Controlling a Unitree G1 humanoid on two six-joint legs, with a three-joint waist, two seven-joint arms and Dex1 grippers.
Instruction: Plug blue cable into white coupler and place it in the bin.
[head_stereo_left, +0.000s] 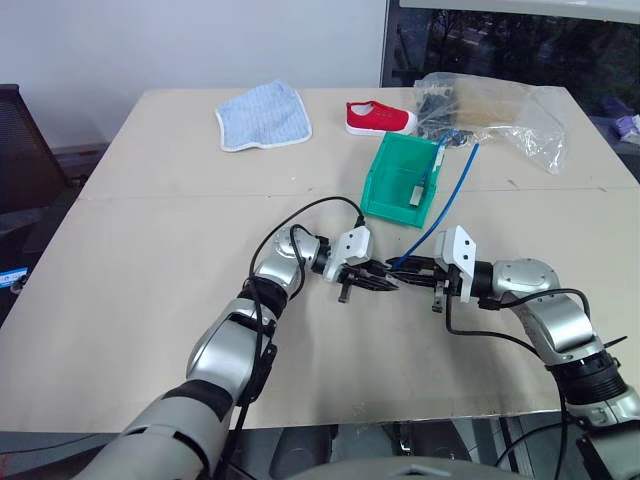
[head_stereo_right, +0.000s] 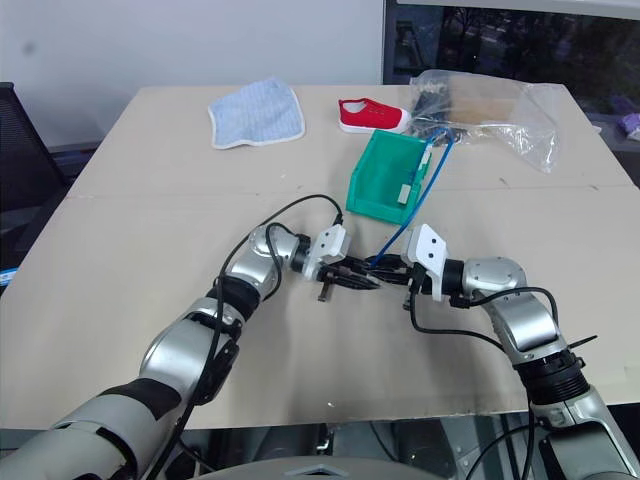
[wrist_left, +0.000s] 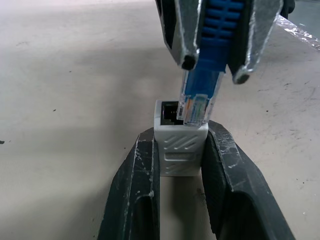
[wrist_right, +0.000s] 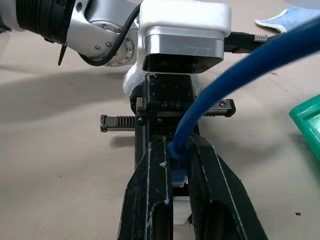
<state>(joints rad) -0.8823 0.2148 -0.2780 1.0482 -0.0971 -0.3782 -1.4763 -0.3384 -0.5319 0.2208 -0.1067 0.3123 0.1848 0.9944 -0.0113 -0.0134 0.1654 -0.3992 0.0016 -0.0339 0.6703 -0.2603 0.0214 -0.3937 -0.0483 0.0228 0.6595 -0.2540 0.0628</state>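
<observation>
While tilted, blue cable (wrist_left: 200, 102) plug at white coupler (wrist_left: 178, 145)

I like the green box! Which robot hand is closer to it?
Right. The right gripper sits just in front of the bin, holding the blue cable; the left gripper is a bit farther, gripping the white coupler.

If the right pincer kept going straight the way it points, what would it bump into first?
Probably the white coupler, held in the left pincer. The right pincer holds the blue cable, whose plug is at the socket mouth.

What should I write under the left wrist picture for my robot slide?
Left claw holds the white coupler while the right claw lines up the blue cable plug at its socket.
</observation>
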